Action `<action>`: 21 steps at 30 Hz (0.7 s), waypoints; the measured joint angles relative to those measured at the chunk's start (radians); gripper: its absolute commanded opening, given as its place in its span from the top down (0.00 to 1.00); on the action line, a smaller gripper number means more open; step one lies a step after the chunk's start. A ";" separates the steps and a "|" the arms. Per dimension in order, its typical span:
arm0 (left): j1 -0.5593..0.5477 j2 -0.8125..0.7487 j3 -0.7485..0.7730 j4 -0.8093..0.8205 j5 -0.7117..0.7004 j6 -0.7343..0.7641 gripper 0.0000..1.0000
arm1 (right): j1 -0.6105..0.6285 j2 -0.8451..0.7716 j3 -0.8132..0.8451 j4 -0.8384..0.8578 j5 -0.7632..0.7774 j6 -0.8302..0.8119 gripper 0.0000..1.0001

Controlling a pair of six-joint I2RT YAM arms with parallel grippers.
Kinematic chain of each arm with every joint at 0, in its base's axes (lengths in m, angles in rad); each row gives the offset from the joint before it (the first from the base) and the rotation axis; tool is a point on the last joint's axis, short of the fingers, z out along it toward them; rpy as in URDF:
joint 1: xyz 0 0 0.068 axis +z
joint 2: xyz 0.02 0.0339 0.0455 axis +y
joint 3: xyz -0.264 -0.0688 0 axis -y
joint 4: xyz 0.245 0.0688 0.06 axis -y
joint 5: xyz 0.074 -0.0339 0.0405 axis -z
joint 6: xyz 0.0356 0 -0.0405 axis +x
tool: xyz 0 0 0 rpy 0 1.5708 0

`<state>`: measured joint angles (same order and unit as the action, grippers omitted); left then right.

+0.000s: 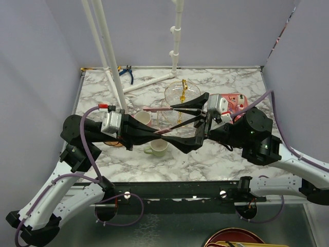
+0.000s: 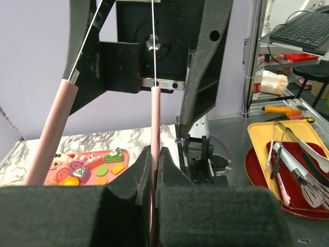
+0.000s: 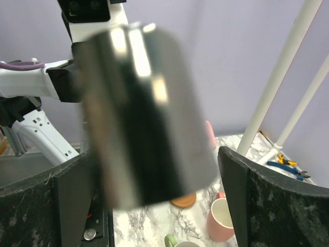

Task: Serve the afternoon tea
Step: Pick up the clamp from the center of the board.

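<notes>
Pinching a pink-handled tool [image 2: 154, 118] in the closed left pincer [image 2: 153, 159], with the right pincer [image 1: 191, 114] gaping wide, the robot seems barely started: cakes [image 2: 87, 169] lie on the pink tray [image 1: 240, 99] towards the bench's [image 1: 231, 154] right edge, and the glass stand [image 1: 182, 92] near the far edge looks bare.

Closing in a marbled white table [image 1: 247, 82] with pale lilac walls [image 1: 31, 62] on three sides. Propping white pipes [image 1: 109, 56] at the back (sheltering blue-handled pliers [image 1: 127, 73] at their foot). Glimpsing a black keyboard [image 2: 303, 25] beyond the near edge.
</notes>
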<state>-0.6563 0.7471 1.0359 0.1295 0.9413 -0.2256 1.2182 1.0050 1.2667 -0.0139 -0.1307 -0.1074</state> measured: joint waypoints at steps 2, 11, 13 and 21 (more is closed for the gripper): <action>0.000 -0.004 0.000 -0.002 0.015 0.000 1.00 | 0.000 0.004 0.000 0.009 0.000 -0.001 0.00; 0.000 -0.013 0.000 -0.003 0.073 -0.007 1.00 | 0.000 0.015 0.005 0.044 -0.031 -0.007 0.01; 0.000 -0.012 0.000 -0.003 0.080 -0.011 1.00 | 0.000 0.027 0.006 0.050 -0.043 -0.006 0.04; 0.002 -0.012 0.000 0.004 0.093 -0.024 1.00 | 0.000 0.055 0.007 0.058 -0.076 -0.006 0.33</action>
<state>-0.6548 0.7349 1.0355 0.1333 1.0348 -0.2501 1.2182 1.0603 1.2736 0.0441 -0.2062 -0.1139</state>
